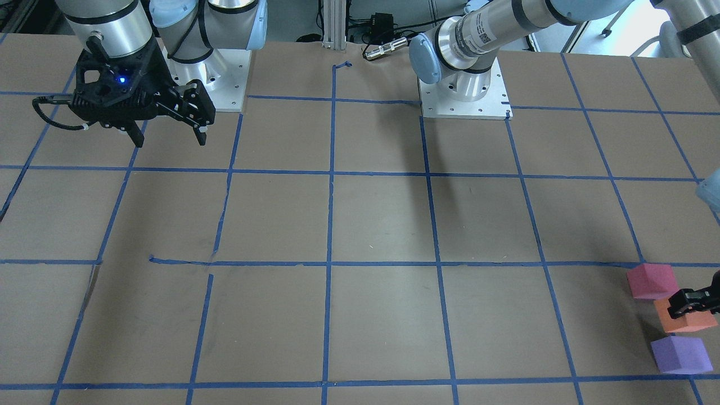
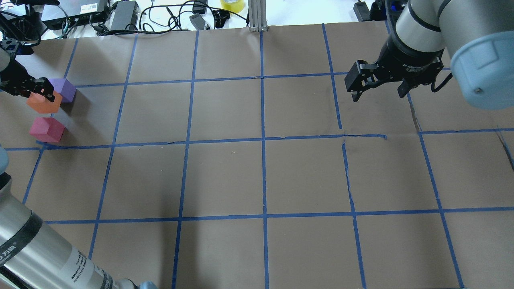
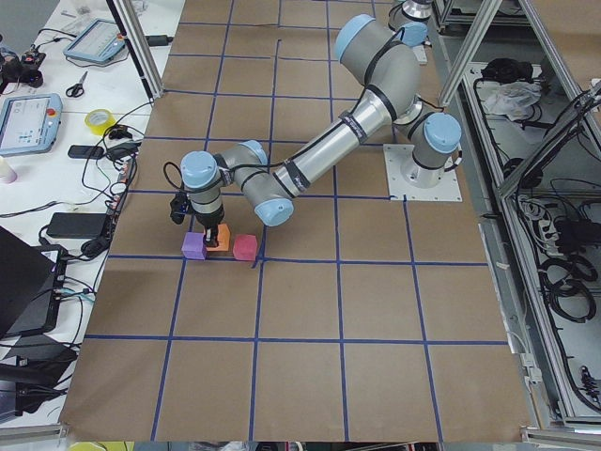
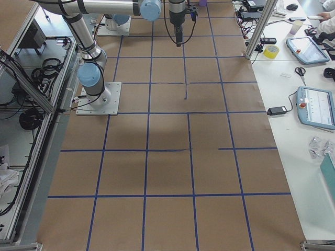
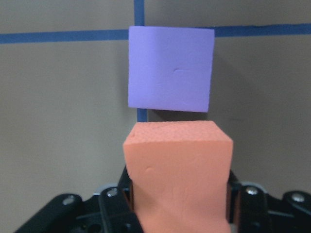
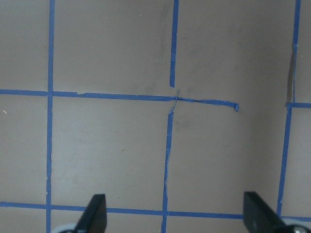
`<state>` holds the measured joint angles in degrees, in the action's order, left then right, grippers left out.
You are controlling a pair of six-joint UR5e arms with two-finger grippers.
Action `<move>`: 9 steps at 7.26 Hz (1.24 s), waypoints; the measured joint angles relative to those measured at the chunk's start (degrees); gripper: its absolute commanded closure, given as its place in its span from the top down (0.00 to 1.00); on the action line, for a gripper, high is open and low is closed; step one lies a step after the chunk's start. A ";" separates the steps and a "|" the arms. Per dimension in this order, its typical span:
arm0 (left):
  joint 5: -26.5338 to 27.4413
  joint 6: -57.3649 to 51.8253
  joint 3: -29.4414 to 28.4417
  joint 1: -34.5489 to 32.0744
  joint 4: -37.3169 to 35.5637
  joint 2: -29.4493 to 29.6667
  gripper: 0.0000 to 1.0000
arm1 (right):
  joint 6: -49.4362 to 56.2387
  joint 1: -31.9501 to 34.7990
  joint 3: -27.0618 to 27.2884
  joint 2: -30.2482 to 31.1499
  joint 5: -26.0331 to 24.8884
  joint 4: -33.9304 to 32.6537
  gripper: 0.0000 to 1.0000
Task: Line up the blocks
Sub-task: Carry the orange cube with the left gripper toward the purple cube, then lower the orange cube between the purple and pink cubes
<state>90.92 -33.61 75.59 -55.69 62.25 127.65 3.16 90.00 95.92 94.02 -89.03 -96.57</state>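
Three cubes are near the table's edge on my left side: a pinkish-red block [image 1: 651,281], an orange block [image 1: 689,322] and a purple block [image 1: 680,354]. In the overhead view the orange block [image 2: 43,103] sits between the purple block [image 2: 64,89] and the pinkish-red block [image 2: 47,129], slightly off their line. My left gripper [image 2: 40,90] is shut on the orange block [image 5: 177,170], raised above the table; the purple block [image 5: 170,68] is just ahead of it. My right gripper [image 2: 377,96] is open and empty, hovering above the table far from the blocks.
Brown paper with a blue tape grid [image 2: 263,138] covers the table. Cables, power bricks and a tape roll [image 2: 232,5] lie beyond the far edge. The two arm bases [image 1: 464,98] stand at the robot's side of the table.
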 measured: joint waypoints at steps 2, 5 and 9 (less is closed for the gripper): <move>-0.09 0.03 -0.18 0.05 0.38 0.17 0.00 | 0.00 0.00 -0.02 0.02 -0.03 0.04 1.00; 0.01 -0.81 0.09 0.06 0.08 1.28 0.00 | 0.00 0.00 -0.03 0.03 -0.09 -0.07 1.00; 0.04 -1.01 0.22 0.06 -0.35 3.11 0.00 | 0.00 0.00 -0.03 0.03 -0.09 -0.06 1.00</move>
<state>90.96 -34.63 75.81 -55.64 61.90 130.76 3.16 90.00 95.89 94.04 -89.12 -96.64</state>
